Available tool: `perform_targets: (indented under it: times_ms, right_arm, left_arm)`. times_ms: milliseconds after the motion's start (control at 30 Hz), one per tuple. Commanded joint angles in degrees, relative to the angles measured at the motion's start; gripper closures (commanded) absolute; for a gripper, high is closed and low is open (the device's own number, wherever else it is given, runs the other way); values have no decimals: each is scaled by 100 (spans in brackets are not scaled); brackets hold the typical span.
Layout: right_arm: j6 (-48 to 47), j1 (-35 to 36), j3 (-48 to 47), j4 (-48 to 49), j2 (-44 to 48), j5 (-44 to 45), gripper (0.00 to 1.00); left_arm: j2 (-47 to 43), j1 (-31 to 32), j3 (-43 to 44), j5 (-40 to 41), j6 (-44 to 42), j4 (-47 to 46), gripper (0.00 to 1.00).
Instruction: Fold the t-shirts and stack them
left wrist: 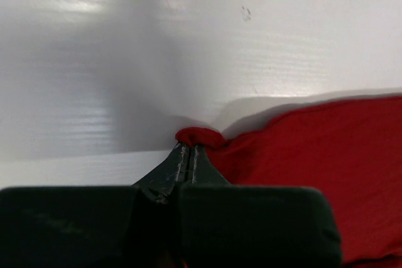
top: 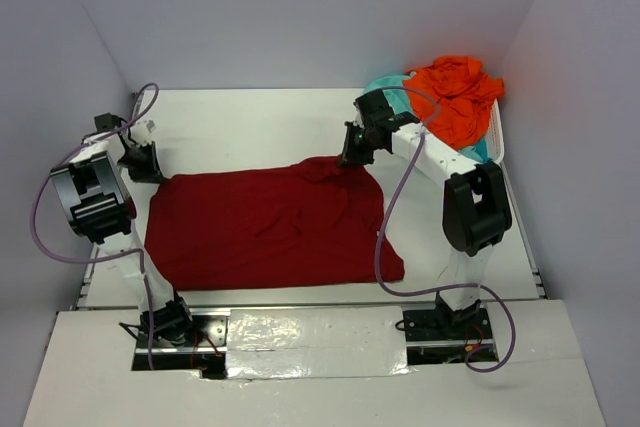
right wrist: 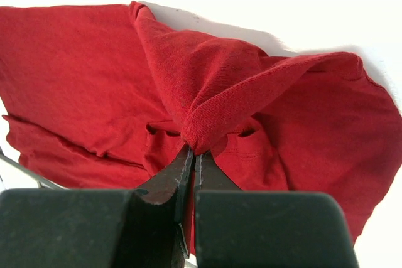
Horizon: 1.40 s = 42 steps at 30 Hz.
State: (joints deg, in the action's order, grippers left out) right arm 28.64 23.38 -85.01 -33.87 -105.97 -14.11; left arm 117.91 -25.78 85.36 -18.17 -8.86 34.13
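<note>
Jaws closed, my left gripper (left wrist: 190, 149) nipping corner of dark red t-shirt (top: 265, 229) spread on table (top: 250, 122), my right gripper (right wrist: 193, 153) pinching its bunched far edge, pinch itself hidden under fold.

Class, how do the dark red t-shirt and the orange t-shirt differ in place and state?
The dark red t-shirt lies spread on the table; the orange t-shirt sits bunched in the basket. The left gripper and right gripper each pinch the red one; neither touches the orange one. Both are unfolded.
</note>
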Motion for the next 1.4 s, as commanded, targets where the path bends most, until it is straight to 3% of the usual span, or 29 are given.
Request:
perform_targets:
  times_ms: [0, 167, 267, 400, 500, 667, 933, 1067, 1200, 1233, 1267, 1300, 1333, 1367]
  right_arm:
    - [-61, 35, -200, -14, 173, -13, 100]
    - [-175, 27, -165, -436, 647, -284, 100]
    - [-271, 27, 333, -699, 1235, -504, 100]
    - [-342, 27, 1275, -929, 1895, -960, 100]
    - [-298, 27, 2110, -920, 2352, -1172, 100]
    - [-315, -87, 2858, -929, 2704, -1603, 100]
    - [-518, -649, 2516, -1210, 2819, -2112, 100]
    - [-526, -676, 2420, -1254, 2731, -2245, 100]
    - [-509, -668, 2524, -1228, 2714, -2228, 100]
    - [-500, -668, 2586, -1141, 2687, -2202, 100]
    - [-483, -668, 2717, -1079, 2661, -2245, 100]
    - [-422, -659, 2796, -939, 2591, -2289, 100]
    - [-404, -650, 2841, -877, 2556, -2315, 100]
    - [-386, -624, 2902, -824, 2512, -2316, 100]
  left_arm:
    - [-180, -32, -187, -142, -185, 393, 100]
    - [-1137, -50, -230, -555, -1071, 322, 100]
    - [-1996, -111, -388, -949, -2990, 1030, 100]
    - [-2630, -234, -1238, -497, -4409, 1613, 100]
    - [-2930, -480, -1592, -161, -4956, 1719, 100]
    - [-3317, -648, -2207, 208, -5502, 1572, 100]
    - [-3327, -692, -2217, 455, -5600, 1132, 100]
    - [-3266, -692, -2147, 359, -5424, 990, 100]
    - [-3361, -683, -2523, 402, -5809, 1105, 100]
    - [-3406, -683, -2681, 550, -5898, 974, 96]
    - [-3441, -683, -3022, 630, -5968, 894, 84]
    - [-3476, -691, -3286, 770, -6117, 798, 77]
    - [-3485, -692, -3394, 850, -6188, 736, 58]
    - [-3485, -683, -3482, 946, -6206, 648, 47]
